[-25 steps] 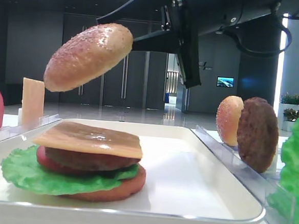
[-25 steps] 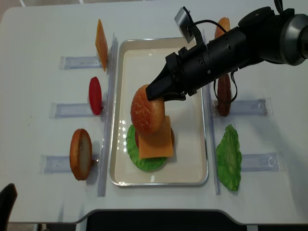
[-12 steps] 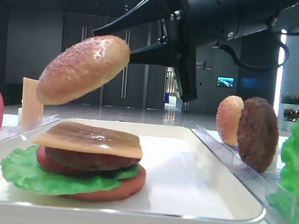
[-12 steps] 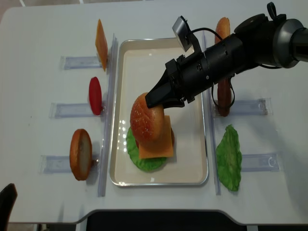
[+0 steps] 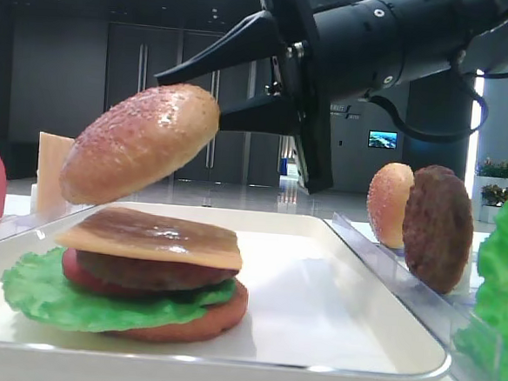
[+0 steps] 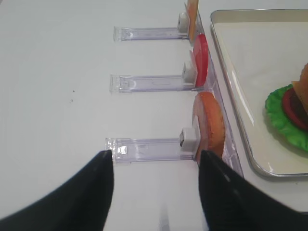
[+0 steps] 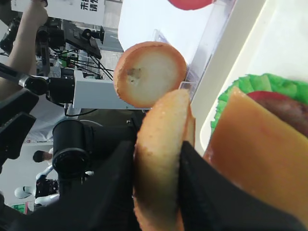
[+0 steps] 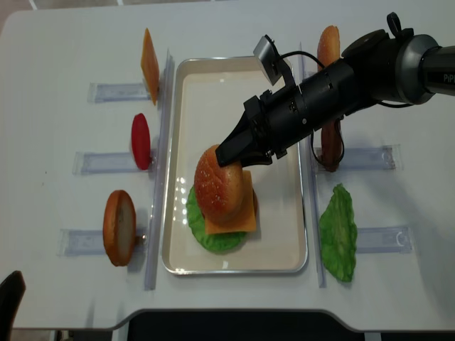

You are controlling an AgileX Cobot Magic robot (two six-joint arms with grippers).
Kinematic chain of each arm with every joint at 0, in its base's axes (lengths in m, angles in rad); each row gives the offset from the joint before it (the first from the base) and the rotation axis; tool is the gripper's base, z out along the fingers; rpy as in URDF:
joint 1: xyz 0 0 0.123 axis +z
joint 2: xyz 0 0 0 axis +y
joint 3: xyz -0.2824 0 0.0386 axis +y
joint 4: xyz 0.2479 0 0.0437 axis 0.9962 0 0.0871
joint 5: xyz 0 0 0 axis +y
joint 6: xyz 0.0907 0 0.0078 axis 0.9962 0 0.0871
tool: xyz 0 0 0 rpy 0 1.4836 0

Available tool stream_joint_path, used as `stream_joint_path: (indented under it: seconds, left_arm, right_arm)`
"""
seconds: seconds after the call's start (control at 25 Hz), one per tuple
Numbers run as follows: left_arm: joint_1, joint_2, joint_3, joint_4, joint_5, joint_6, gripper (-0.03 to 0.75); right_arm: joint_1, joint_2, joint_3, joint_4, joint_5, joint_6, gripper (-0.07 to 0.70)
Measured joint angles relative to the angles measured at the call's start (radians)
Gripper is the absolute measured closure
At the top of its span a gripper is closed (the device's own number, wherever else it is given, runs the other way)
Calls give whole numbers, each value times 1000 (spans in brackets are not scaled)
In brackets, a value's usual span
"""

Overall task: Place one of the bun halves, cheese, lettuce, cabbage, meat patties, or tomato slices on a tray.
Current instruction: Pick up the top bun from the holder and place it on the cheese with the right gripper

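Observation:
My right gripper (image 8: 232, 152) is shut on the domed, speckled bun top (image 8: 222, 185), holding it by its edge. The bun (image 5: 139, 143) hangs tilted just above a stack on the white tray (image 8: 281, 234), apart from it. The stack is topped by an orange cheese slice (image 5: 155, 236), with a dark patty (image 5: 152, 272), a tomato slice (image 5: 74, 269), green lettuce (image 5: 37, 293) and a reddish bun bottom (image 5: 201, 322) under it. In the right wrist view both fingers (image 7: 120, 192) press the bun (image 7: 163, 159). My left gripper (image 6: 156, 156) stands open over the table, with nothing between its fingers.
Clear racks left of the tray hold a cheese slice (image 8: 149, 57), a tomato slice (image 8: 141, 141) and a bun half (image 8: 119, 227). Racks on the right hold another bun half (image 8: 328, 44), a patty (image 8: 329, 145) and a lettuce leaf (image 8: 338, 234).
The right gripper has carried the bun top lower and closer over the stack. The left gripper and the stack have not moved.

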Motion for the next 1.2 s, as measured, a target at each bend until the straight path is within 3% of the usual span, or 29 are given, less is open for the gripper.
stream_joint_path:
  seconds: [1.2]
  left_arm:
    - [0,0,0,0,0,0,283]
  right_arm:
    - [0,31,0,-7,1,-1,437]
